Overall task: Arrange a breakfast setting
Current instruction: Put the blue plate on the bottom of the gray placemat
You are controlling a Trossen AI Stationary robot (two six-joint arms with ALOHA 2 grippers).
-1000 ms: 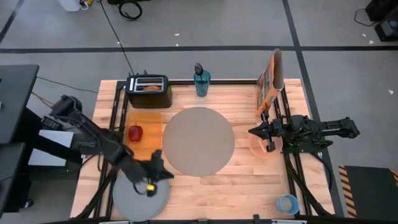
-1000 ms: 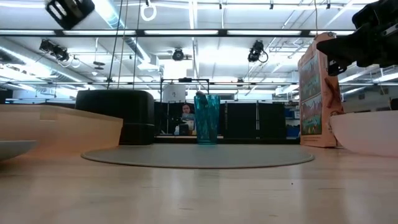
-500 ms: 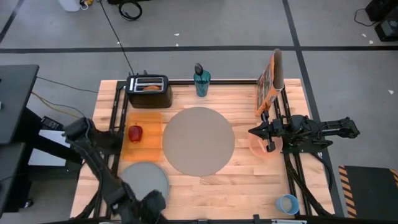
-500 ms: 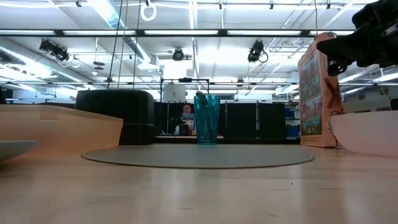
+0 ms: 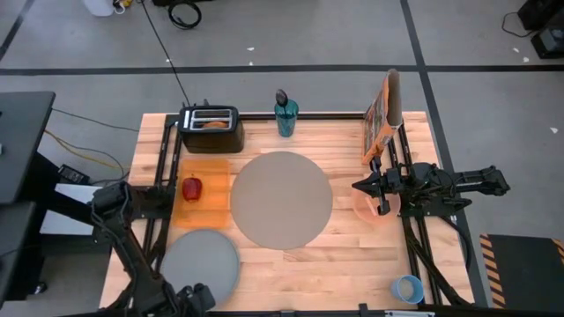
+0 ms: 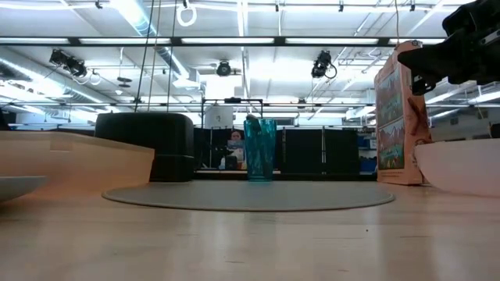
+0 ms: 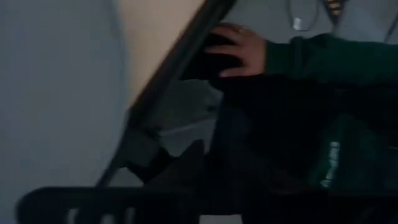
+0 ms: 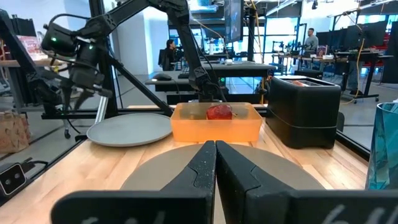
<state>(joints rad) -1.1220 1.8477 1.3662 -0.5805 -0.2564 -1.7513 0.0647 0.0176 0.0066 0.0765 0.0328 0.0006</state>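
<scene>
The large grey mat [image 5: 282, 200] lies mid-table. The grey plate [image 5: 200, 261] lies flat at the near left and also shows in the right wrist view [image 8: 129, 130]. The red apple [image 5: 191, 187] sits in an orange tray [image 5: 210, 167]. The bagel [image 5: 212, 124] sticks out of the toaster [image 5: 211, 134]. The orange cereal box [image 5: 380, 119] stands at the far right. The light-blue cup [image 5: 406, 288] stands near right. My right gripper [image 5: 356, 186] is shut and empty above the pink bowl [image 5: 367, 210]. My left gripper [image 5: 189, 301] is past the table's near edge. The spoon stands in the teal glass.
A teal glass [image 5: 285, 114] stands at the far edge behind the mat. Black frame rails [image 5: 407, 238] run along both table sides. In the left wrist view a person's hand [image 7: 239, 50] and green sleeve [image 7: 323, 59] show beyond the table.
My left gripper has drawn back from above the grey plate toward the table's near edge and past it. The plate lies uncovered where it was.
</scene>
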